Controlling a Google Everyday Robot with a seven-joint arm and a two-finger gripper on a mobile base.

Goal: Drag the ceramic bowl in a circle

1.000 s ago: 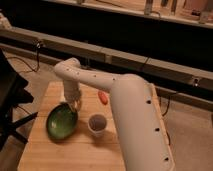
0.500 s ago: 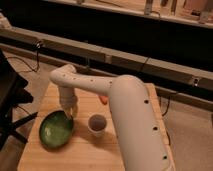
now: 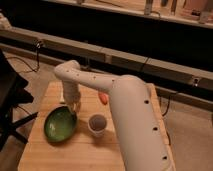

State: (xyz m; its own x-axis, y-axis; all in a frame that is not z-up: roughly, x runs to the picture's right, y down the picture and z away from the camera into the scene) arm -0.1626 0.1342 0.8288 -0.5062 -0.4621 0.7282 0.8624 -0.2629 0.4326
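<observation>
The green bowl [image 3: 60,124] sits tilted on the left part of the wooden counter [image 3: 60,155], with the claw [image 3: 74,107] down at its upper right rim. The claw is shut, most likely pinching the rim. 1 whitish cup [image 3: 97,124] stands just right of the bowl, and an orange object [image 3: 103,98] lies behind it beside the white arm [image 3: 135,120].
</observation>
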